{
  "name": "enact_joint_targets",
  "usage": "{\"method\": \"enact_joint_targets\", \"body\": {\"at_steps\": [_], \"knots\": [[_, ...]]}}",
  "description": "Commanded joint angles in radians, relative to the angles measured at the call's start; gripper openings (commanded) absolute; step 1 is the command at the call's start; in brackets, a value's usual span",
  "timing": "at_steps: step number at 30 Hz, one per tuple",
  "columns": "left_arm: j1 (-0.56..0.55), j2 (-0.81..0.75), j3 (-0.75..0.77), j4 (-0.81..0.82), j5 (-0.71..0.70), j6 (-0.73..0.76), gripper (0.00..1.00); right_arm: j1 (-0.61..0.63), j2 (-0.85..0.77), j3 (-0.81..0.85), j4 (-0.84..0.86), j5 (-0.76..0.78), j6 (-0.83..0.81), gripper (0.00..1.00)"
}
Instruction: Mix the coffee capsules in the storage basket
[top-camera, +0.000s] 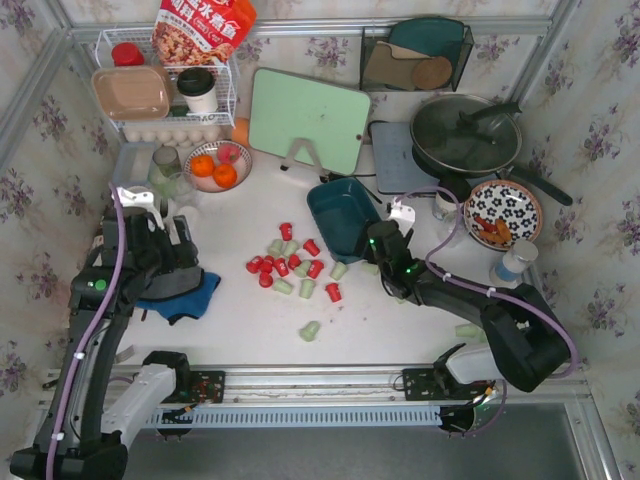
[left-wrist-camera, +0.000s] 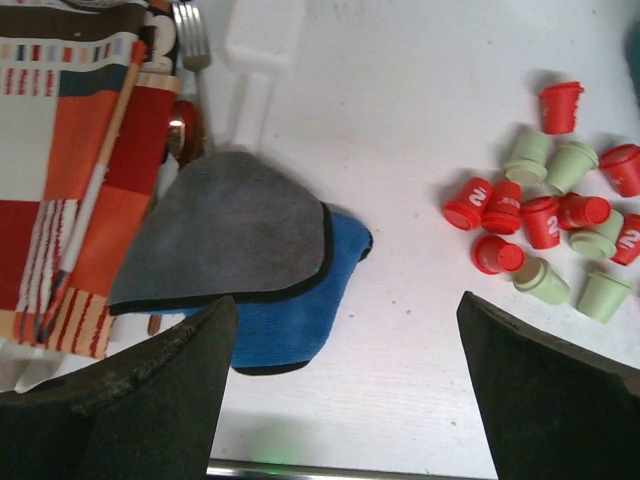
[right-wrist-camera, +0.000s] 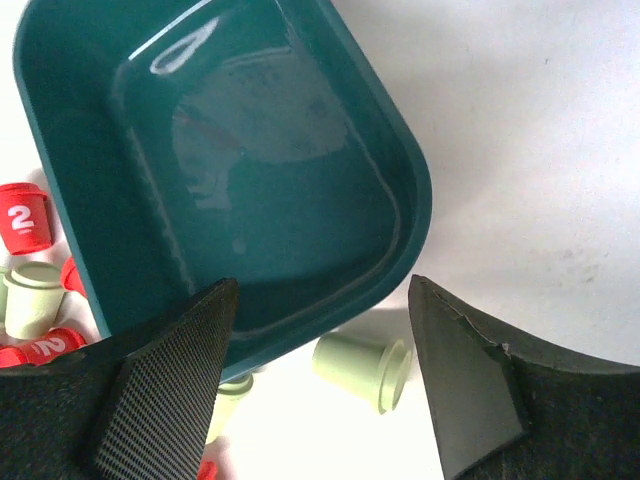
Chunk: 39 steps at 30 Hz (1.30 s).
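Note:
The storage basket (top-camera: 335, 212) is a dark teal bin at the table's middle, and its inside (right-wrist-camera: 230, 150) shows no capsules. Red and pale green coffee capsules (top-camera: 288, 266) lie scattered on the white table left of and in front of it; one pale green one (top-camera: 310, 330) lies apart nearer the front. My right gripper (top-camera: 375, 250) hangs open at the basket's near right corner (right-wrist-camera: 322, 283), with a pale green capsule (right-wrist-camera: 362, 372) lying on the table below its fingers. My left gripper (top-camera: 178, 250) is open and empty over the edge of the grey and blue cloths, capsules (left-wrist-camera: 545, 225) to its right.
Grey and blue cloths (left-wrist-camera: 250, 260) lie under the left arm, beside a striped cloth (left-wrist-camera: 70, 160) with cutlery. At the back stand a fruit bowl (top-camera: 218, 165), white wire rack (top-camera: 165, 85), green board (top-camera: 305, 120), lidded pan (top-camera: 465, 135) and patterned plate (top-camera: 503, 212).

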Motion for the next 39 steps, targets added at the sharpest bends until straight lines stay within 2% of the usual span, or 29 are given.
{"method": "enact_joint_targets", "body": {"at_steps": [1, 8, 11, 14, 19, 24, 27, 34, 39], "knots": [[0.001, -0.024, -0.036, 0.073, 0.103, 0.023, 0.93, 0.000, 0.033, -0.002, 0.004, -0.015, 0.131, 0.75], [0.000, -0.089, -0.052, 0.073, 0.151, 0.010, 0.94, -0.001, 0.101, 0.040, 0.004, -0.021, 0.162, 0.67], [0.001, -0.121, -0.064, 0.077, 0.156, 0.006, 0.94, 0.000, 0.124, 0.057, -0.003, -0.030, 0.171, 0.58], [0.001, -0.147, -0.069, 0.079, 0.159, 0.002, 0.94, 0.000, 0.131, 0.064, -0.008, -0.040, 0.188, 0.48], [-0.002, -0.176, -0.074, 0.081, 0.162, -0.003, 0.94, 0.000, 0.117, 0.078, -0.018, -0.048, 0.203, 0.24], [-0.013, -0.190, -0.075, 0.081, 0.163, -0.005, 0.94, 0.000, 0.123, 0.160, -0.050, -0.040, 0.182, 0.03], [-0.020, -0.199, -0.078, 0.081, 0.159, -0.004, 0.95, 0.000, 0.135, 0.244, -0.063, -0.027, 0.144, 0.00], [-0.032, -0.214, -0.082, 0.079, 0.146, -0.003, 0.95, -0.043, 0.163, 0.401, -0.120, 0.007, 0.037, 0.00], [-0.044, -0.220, -0.084, 0.081, 0.140, -0.003, 0.95, -0.188, 0.165, 0.426, -0.185, -0.105, -0.022, 0.00]]}}
